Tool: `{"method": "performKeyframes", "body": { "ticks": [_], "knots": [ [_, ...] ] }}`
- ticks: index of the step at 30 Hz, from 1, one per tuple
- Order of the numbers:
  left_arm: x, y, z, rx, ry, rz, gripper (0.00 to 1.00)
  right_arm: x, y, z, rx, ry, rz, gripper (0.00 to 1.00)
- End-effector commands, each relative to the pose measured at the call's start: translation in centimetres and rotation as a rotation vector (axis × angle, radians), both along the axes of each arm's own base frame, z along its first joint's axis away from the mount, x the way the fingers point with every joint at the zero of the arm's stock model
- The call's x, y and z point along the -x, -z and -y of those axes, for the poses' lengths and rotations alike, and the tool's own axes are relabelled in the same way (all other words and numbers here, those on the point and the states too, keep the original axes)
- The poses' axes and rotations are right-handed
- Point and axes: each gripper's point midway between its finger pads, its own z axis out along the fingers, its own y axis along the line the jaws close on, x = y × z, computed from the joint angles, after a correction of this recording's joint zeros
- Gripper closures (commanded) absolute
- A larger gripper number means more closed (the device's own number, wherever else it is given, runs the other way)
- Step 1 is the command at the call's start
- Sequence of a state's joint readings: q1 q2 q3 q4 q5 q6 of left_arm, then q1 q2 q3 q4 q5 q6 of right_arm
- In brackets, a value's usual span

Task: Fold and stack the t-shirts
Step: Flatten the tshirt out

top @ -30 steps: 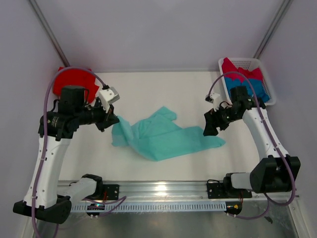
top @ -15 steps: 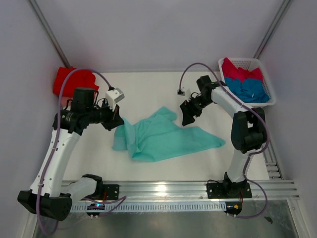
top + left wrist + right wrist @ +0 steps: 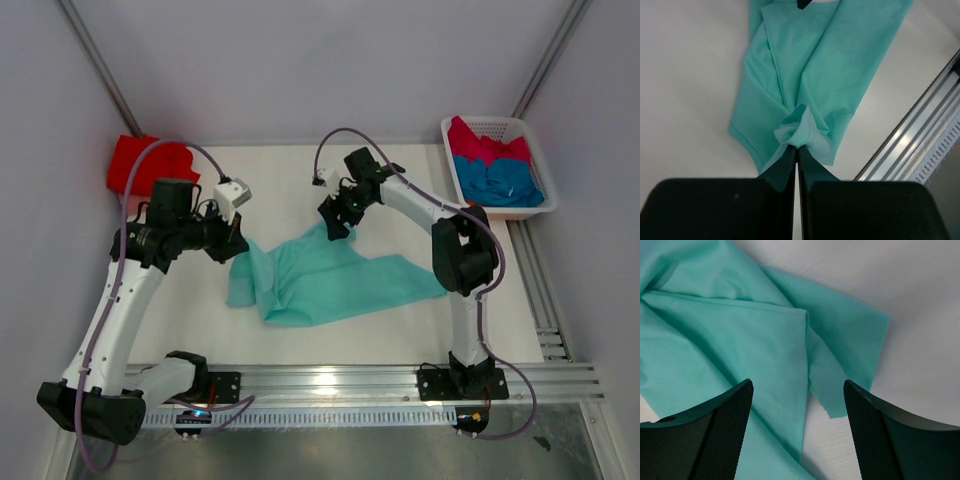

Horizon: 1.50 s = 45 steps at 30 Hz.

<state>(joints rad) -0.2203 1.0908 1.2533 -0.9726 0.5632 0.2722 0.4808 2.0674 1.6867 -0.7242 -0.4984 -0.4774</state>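
Observation:
A mint-teal t-shirt (image 3: pixel 330 280) lies crumpled in the middle of the white table (image 3: pixel 280 180). My left gripper (image 3: pixel 232 240) is shut on a bunched edge of the mint-teal t-shirt (image 3: pixel 805 75) at the cloth's left end, the pinched fold showing at its fingertips (image 3: pixel 797 146). My right gripper (image 3: pixel 338 226) hovers open over the shirt's far upper corner, and the mint-teal t-shirt (image 3: pixel 740 340) lies below and between its black fingers (image 3: pixel 730 410). A bright red t-shirt (image 3: pixel 150 160) sits folded at the back left. Blue (image 3: pixel 500 182) and crimson-pink (image 3: pixel 485 145) t-shirts fill the basket.
A white slatted basket (image 3: pixel 530 135) stands at the back right corner. A metal rail (image 3: pixel 330 385) runs along the near edge, also seen as the rail (image 3: pixel 920 130) in the left wrist view. Grey walls enclose the table on three sides.
My right arm has swung from the right side near the basket leftward to the teal shirt's far corner. My left gripper shifted slightly right, still pinching the shirt.

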Motion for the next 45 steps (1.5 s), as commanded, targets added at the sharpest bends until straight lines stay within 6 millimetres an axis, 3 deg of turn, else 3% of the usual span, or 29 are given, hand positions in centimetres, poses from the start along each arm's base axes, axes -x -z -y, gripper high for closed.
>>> {"method": "performKeyframes", "body": {
  "ticks": [1, 3, 9, 19, 23, 31, 41, 43, 44, 45],
  "knots": [
    [-0.6, -0.4, 0.0, 0.007, -0.005, 0.048, 1.0, -4.0, -2.3, -1.9, -0.047, 0.063, 0.12, 0.23],
    [-0.6, -0.2, 0.0, 0.008, -0.009, 0.047, 1.0, -4.8, -3.0, -2.7, -0.065, 0.063, 0.129, 0.23],
    [-0.7, 0.2, -0.3, -0.006, -0.02, 0.043, 1.0, -5.2, -1.7, -4.2, -0.072, 0.044, 0.091, 0.24],
    [-0.9, 0.0, -0.1, 0.006, -0.017, 0.051, 1.0, -3.6, -1.4, -4.9, -0.096, 0.012, 0.023, 0.24],
    [-1.0, 0.0, 0.0, 0.008, -0.017, 0.051, 1.0, -1.2, -0.8, -6.2, -0.167, -0.017, -0.088, 0.24],
    [-1.0, -0.7, 0.2, 0.022, -0.011, 0.061, 1.0, -0.2, 1.5, -6.2, -0.129, -0.029, -0.106, 0.24],
    [-0.6, -0.9, 0.2, 0.027, -0.013, 0.064, 1.0, -0.1, 2.7, -5.9, -0.107, -0.022, -0.111, 0.25],
    [-0.6, -0.7, 0.2, 0.025, -0.012, 0.06, 1.0, -0.2, 2.8, -5.9, -0.105, -0.021, -0.109, 0.37],
    [-0.6, -0.7, 0.1, 0.026, -0.013, 0.061, 1.0, -0.2, 2.8, -5.9, -0.102, -0.02, -0.107, 0.53],
    [-0.6, -0.6, 0.1, 0.025, -0.014, 0.058, 1.0, -0.2, 2.7, -5.9, -0.103, -0.017, -0.106, 0.76]
  ]
}}
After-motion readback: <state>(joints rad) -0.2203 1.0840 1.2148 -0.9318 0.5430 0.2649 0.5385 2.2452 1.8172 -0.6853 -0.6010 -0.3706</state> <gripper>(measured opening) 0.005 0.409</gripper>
